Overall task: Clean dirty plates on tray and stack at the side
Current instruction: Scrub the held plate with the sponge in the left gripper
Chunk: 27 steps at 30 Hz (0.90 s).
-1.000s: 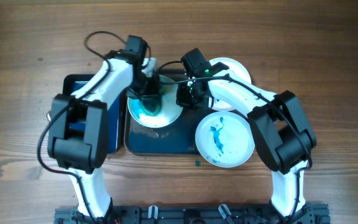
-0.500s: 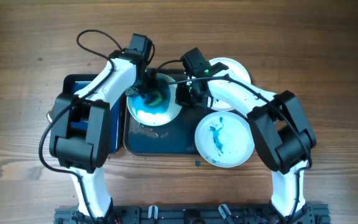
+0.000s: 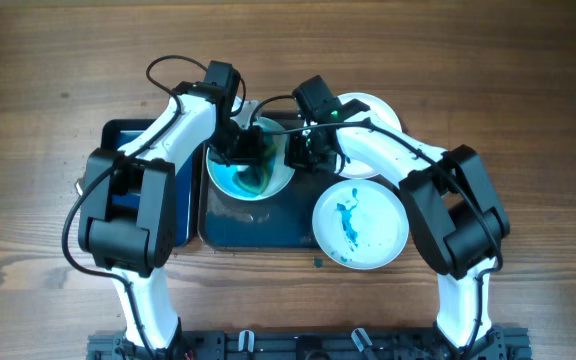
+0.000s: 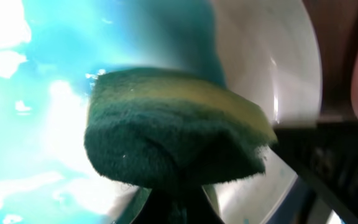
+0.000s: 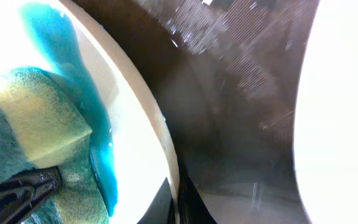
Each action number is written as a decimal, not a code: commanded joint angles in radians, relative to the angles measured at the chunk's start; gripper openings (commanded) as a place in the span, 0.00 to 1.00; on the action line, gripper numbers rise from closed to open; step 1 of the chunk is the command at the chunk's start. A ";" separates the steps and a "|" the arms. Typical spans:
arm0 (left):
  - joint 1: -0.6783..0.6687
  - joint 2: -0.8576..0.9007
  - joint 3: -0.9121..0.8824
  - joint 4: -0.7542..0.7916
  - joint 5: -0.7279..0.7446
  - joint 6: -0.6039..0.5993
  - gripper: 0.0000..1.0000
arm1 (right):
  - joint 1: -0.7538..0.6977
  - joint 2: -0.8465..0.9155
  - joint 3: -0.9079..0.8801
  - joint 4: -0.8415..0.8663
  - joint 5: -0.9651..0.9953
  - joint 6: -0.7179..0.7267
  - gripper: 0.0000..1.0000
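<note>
1. Centrally, left jaws clamp a green sponge (image 4: pixel 173 137) flat on a blue-smeared plate (image 3: pixel 232 181) on the tray (image 3: pixel 256 228).
2. Right jaws pinch that plate's right rim.
3. Second smeared plate (image 3: pixel 360 222) overhangs the tray's right edge; third plate (image 3: pixel 381 109) sits by its far right corner.

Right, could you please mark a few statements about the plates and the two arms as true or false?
1. The left jaws hold a green-and-yellow sponge on the scrubbed plate. True.
2. The scrubbed plate is spotless white. False: it is smeared with blue.
3. The right jaws pinch the scrubbed plate's rim. True.
4. The front plate is clean. False: blue smears mark it.
5. The front plate lies wholly inside the tray. False: most of it lies past the tray's right edge.
</note>
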 commanded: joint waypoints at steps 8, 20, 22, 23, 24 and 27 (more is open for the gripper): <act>-0.031 0.022 -0.008 -0.084 -0.597 -0.432 0.04 | 0.010 0.012 0.012 0.013 -0.026 0.007 0.04; -0.087 0.022 -0.008 0.171 -0.159 -0.227 0.04 | 0.010 0.012 0.012 0.013 -0.026 0.007 0.04; -0.075 0.022 -0.007 0.203 -0.320 -0.266 0.04 | 0.010 0.012 0.012 0.009 -0.022 0.006 0.04; -0.067 0.022 -0.004 0.209 -0.391 -0.272 0.04 | 0.010 0.012 0.012 0.006 -0.017 0.006 0.04; -0.059 0.022 0.003 0.203 -0.450 -0.272 0.04 | 0.010 0.012 0.012 0.005 -0.014 0.005 0.04; -0.028 0.015 0.058 0.073 -0.594 -0.348 0.04 | 0.010 0.012 0.011 0.003 -0.010 0.007 0.04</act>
